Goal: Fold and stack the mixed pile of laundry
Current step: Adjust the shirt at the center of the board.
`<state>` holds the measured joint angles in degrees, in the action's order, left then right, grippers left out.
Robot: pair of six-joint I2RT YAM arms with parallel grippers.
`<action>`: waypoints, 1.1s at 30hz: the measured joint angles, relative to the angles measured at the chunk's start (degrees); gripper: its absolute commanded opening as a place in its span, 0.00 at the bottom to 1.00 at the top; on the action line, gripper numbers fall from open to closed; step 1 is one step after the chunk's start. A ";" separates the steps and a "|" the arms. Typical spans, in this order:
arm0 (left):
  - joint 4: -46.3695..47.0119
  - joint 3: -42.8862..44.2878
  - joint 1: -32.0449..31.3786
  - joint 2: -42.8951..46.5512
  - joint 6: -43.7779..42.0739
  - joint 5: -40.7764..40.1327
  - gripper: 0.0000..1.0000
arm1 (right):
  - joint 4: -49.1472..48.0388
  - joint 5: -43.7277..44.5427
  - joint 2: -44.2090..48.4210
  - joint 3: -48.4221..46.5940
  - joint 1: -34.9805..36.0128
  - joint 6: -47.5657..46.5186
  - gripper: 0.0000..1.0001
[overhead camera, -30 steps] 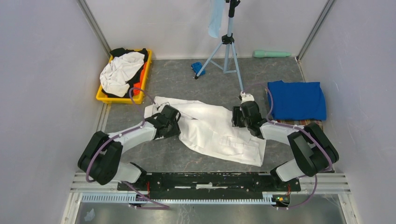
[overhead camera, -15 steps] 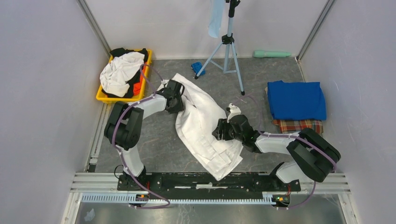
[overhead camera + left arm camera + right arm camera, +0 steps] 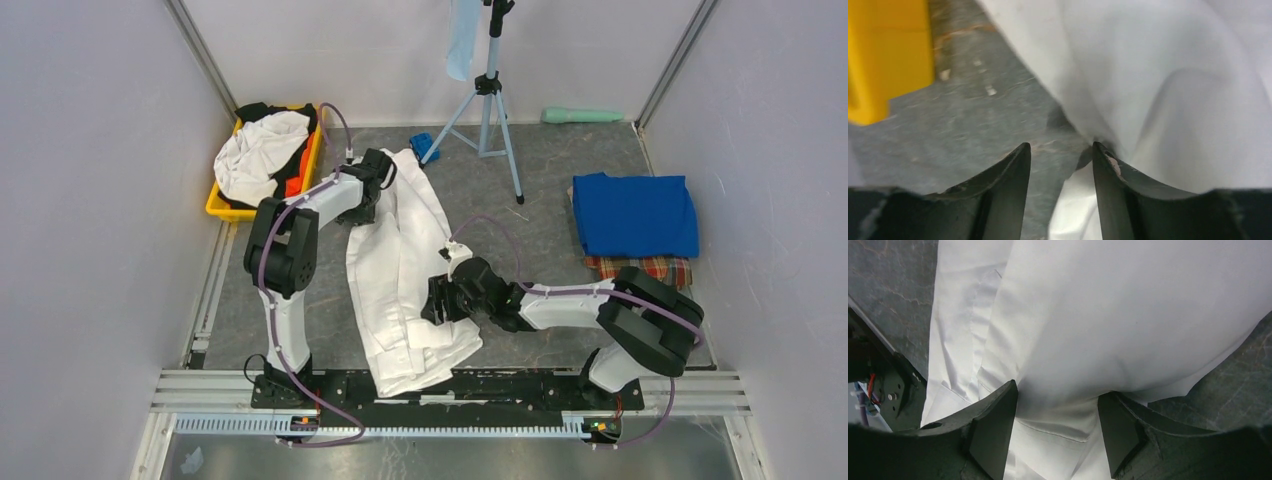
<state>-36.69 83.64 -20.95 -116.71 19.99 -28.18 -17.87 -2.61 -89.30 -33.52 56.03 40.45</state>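
A large white shirt [image 3: 400, 260] lies in a long strip from the table's back middle to the front rail. My left gripper [image 3: 377, 172] is at its far end, open; in the left wrist view [image 3: 1060, 150] the shirt's edge [image 3: 1173, 75] lies against the right finger, with bare floor in the gap. My right gripper [image 3: 440, 300] is over the shirt's near part, open; in the right wrist view [image 3: 1058, 390] white cloth [image 3: 1128, 315] fills the gap. More laundry, white, black and orange, fills the yellow bin [image 3: 215, 205]. A folded royal-blue T-shirt [image 3: 635, 213] lies on plaid cloth [image 3: 640, 268] at right.
A tripod [image 3: 490, 90] stands at the back middle with a pale-blue cloth [image 3: 462, 35] hanging on it. A small bright-blue object [image 3: 423, 145] lies by its foot. A green cylinder [image 3: 580, 115] lies at the back wall. The yellow bin's corner [image 3: 888, 50] is near the left gripper.
Both arms swung the white shirt from lying across the table to lying lengthwise. The left gripper went to the back, the right toward the front middle. Both jaws now stand apart.
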 measured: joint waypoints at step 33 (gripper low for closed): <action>0.63 -7.06 -0.66 19.08 0.28 6.16 0.52 | 5.42 13.16 7.93 5.81 2.16 -12.26 0.63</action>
<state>-36.05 76.58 -21.61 -97.62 20.27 -22.02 -12.45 10.55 -81.36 -27.70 58.19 28.18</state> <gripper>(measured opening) 0.541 0.636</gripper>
